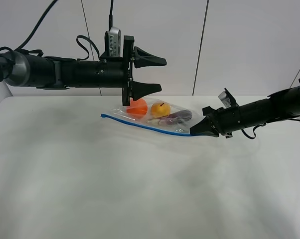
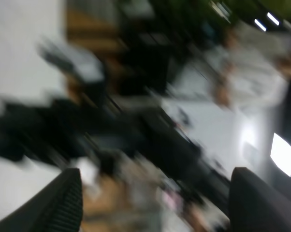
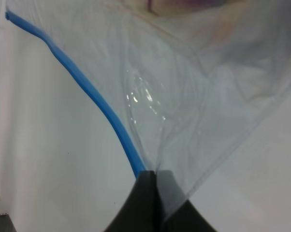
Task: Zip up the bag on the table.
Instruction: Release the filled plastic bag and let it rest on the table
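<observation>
One bag [image 1: 149,118] on table [image 1: 90,174], far-middle; blue zip strip [image 1: 140,124] along near edge; orange, yellow, purple toy produce [image 1: 161,109] inside. Right gripper [image 1: 195,131] pinched closed on bag's right corner at strip end. Left gripper [image 1: 149,73] raised above bag's left part, jaws wide, empty. Left wrist view blurred.

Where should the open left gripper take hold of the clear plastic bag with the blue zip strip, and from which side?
Probably the free left end of the blue zip strip, from above on the near side. It runs low along the near edge of the clear plastic bag; the right gripper pinches the other end, and orange and yellow toy produce bulges behind.
</observation>
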{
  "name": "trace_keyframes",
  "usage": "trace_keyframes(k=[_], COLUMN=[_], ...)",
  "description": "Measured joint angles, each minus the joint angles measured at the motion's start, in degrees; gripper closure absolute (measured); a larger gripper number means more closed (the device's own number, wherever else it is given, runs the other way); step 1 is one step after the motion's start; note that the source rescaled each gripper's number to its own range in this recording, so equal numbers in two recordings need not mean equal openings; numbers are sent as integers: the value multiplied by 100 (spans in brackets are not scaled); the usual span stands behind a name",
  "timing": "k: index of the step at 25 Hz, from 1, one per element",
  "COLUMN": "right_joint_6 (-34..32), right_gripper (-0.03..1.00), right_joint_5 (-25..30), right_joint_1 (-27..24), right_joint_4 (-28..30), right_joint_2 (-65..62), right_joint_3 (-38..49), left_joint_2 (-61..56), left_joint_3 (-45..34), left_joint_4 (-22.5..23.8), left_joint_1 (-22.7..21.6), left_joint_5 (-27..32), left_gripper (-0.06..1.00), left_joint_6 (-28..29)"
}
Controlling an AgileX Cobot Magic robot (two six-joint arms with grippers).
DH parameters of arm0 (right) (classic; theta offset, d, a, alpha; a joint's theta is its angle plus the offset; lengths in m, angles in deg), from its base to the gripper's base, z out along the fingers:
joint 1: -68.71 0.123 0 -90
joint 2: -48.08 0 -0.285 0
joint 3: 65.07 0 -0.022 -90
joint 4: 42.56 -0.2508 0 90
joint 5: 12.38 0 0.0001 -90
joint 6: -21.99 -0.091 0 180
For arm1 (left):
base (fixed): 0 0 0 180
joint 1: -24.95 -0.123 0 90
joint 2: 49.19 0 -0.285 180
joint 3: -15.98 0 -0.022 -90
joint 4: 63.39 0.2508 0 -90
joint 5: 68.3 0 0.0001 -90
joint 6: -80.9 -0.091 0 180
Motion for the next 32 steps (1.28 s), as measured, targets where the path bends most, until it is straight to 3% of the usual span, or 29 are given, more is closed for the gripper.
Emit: trace_keyframes(k=[2, 4, 6, 11, 14, 16, 17, 21, 22, 24, 26, 32], right_joint_6=[0, 0, 0, 0, 0, -26, -28, -41, -41, -41, -41, -41], right_gripper=[97, 97, 97, 97, 97, 97, 97, 97, 97, 97, 97, 97], right_joint_5=[0, 5, 9, 9, 9, 29, 42, 100, 111, 129, 129, 123], right_joint_1=[0, 0, 0, 0, 0, 0, 0, 0, 0, 0, 0, 0], right_joint_4=[6, 6, 6, 130, 221, 260, 269, 292, 307, 309, 309, 309], right_joint_2=[0, 0, 0, 0, 0, 0, 0, 0, 0, 0, 0, 0], right_joint_3=[0, 0, 0, 0, 0, 0, 0, 0, 0, 0, 0, 0], left_joint_2=[0, 0, -45, -529, -929, -1166, -1229, -1270, -1265, -1276, -1344, -1850], left_joint_3=[0, 0, 0, 0, 15, 29, 39, 39, 39, 39, 39, 39], left_joint_4=[0, 22, 371, 2334, 3684, 4866, 5592, 8327, 8981, 9843, 10247, 10415], left_joint_1=[-13, -19, -19, -25, -25, -10, -20, -327, -399, -426, -405, -206], left_joint_5=[511, 659, 676, 698, 536, -110, -532, -1431, -1456, -1450, -1455, -2168], left_gripper=[13, 13, 13, 13, 13, 13, 13, 13, 13, 13, 13, 13], left_joint_6=[121, 114, -75, -1698, -1956, -1377, -668, 3318, 4004, 4582, 4738, 4326])
